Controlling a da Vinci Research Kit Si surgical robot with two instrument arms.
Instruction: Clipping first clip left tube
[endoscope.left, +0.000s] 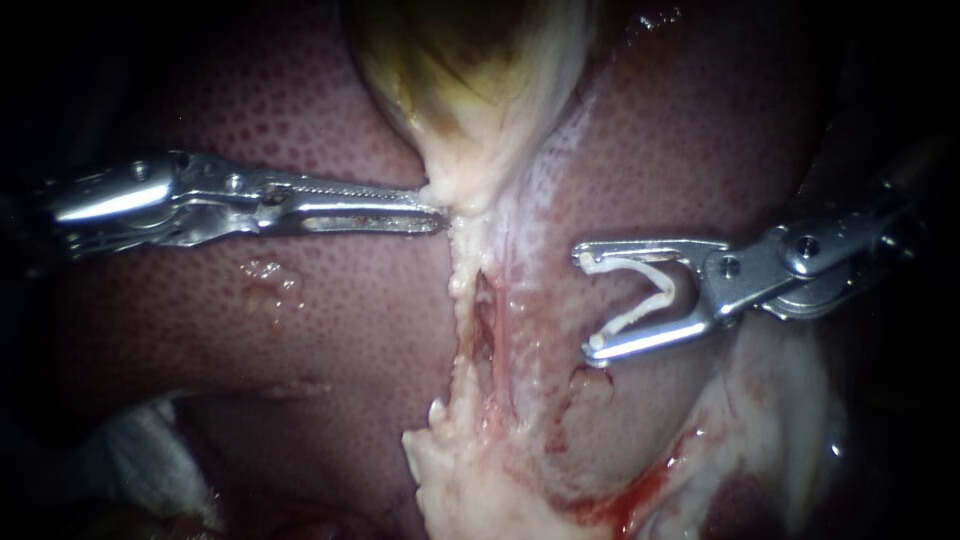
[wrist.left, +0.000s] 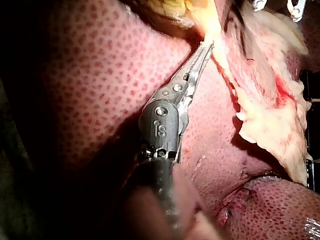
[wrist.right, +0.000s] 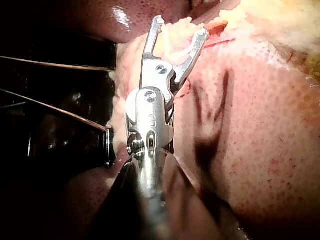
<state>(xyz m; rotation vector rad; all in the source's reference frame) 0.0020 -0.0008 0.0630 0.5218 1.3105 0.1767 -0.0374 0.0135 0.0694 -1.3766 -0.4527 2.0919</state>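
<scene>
While the left instrument (endoscope.left: 438, 218) clamps the gallbladder (endoscope.left: 470, 120) neck, the right instrument (endoscope.left: 590, 300) holds 1 clip (endoscope.left: 650, 290) in wide jaws over the liver (endoscope.left: 330, 340), apart from the left tube (endoscope.left: 459, 300). Approach step, likely; next: advance, straddle tube, close.

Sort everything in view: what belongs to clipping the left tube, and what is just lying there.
Belongs to the job:
- left tube
- right instrument, with the clip held between its jaws
- left instrument, jaws shut on the gallbladder at its narrow end

Just there:
- liver
- blood smear
</scene>
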